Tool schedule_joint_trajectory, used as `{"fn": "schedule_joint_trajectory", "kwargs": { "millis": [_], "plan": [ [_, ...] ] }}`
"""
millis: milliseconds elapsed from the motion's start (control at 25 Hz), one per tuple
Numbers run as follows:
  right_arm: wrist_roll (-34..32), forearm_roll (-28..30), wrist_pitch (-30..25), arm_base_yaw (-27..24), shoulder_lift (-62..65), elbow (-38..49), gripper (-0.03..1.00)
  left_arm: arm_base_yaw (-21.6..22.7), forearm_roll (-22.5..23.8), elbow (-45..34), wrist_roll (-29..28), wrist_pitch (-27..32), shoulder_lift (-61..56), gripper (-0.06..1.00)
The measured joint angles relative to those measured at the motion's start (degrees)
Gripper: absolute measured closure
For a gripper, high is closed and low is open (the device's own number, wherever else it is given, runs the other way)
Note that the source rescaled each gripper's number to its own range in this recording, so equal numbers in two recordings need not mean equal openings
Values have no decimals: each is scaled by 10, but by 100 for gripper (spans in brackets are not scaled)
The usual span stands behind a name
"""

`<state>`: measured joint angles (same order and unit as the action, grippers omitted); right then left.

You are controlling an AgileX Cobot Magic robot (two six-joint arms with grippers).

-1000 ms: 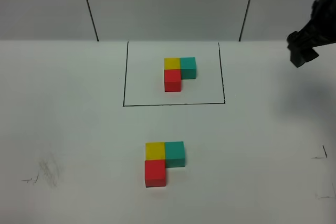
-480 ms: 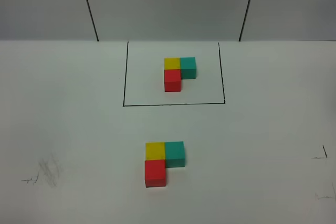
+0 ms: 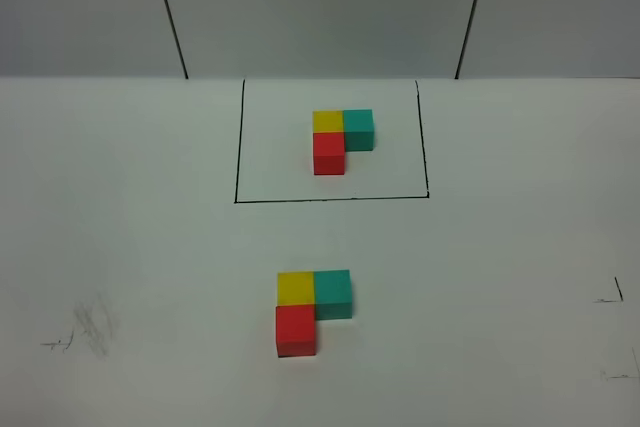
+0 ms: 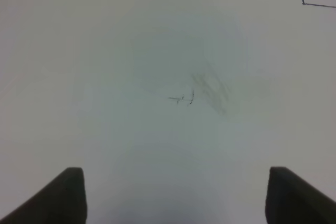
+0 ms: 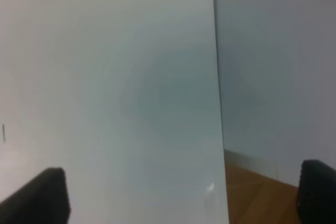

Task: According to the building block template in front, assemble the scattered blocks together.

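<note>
Exterior high view: a white tabletop (image 3: 130, 247) carries two L-shaped clusters of cubes. The building block template (image 3: 340, 140) lies at the far centre inside a thin black rectangle outline (image 3: 330, 198): a yellow cube at the corner, a teal cube touching its right face, a red cube touching its near face. The scattered blocks (image 3: 312, 309) lie nearer the camera, outside the outline, joined in the same arrangement: yellow cube (image 3: 295, 287), teal cube (image 3: 333, 292) to its right, red cube (image 3: 296, 331) in front.

Neither arm appears in this view. Left wrist view: the left end effector (image 4: 176, 195) is spread wide and empty above bare tabletop bearing a faint pencil smudge (image 4: 210, 90). Right wrist view: the right end effector (image 5: 181, 195) is likewise spread and empty, over the tabletop edge.
</note>
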<state>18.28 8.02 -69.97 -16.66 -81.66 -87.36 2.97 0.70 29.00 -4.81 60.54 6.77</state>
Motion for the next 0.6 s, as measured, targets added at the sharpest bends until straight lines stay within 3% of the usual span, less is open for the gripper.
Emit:
{"fn": "schedule_joint_trajectory", "kwargs": {
  "millis": [320, 600],
  "plan": [
    [-5, 32, -1, -45, 141, 97, 3, 0, 0, 0, 0, 0, 0, -5],
    [-25, 2, -1, -45, 265, 152, 4, 0, 0, 0, 0, 0, 0, -5]
  ]
}}
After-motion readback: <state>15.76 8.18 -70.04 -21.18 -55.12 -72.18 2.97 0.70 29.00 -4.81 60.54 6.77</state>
